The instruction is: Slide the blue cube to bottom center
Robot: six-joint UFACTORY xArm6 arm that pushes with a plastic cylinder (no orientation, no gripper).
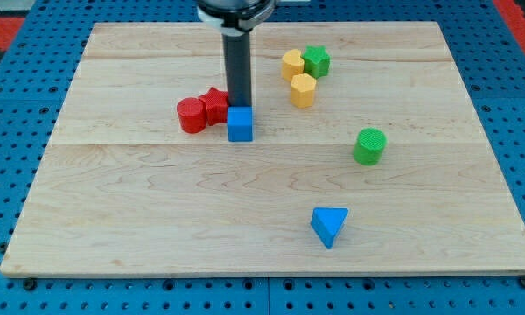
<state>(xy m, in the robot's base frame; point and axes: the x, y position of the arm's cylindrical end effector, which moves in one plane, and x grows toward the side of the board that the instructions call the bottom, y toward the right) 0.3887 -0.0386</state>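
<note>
Tip (239, 106) touching blue cube (240, 124); two red blocks (201, 111) beside.

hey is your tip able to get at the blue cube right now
Probably yes. My tip sits right at the blue cube's top side in the view, apparently touching it, with nothing between them. The red blocks lie just to the view's left.

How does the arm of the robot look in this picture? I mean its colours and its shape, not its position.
Only the arm's end shows: a straight, dark grey rod, round and smooth, ending at my tip just behind the blue cube. At the view's top it enters a wider round collar, black with a pale rim. No cables, markings or labels are visible.
</note>
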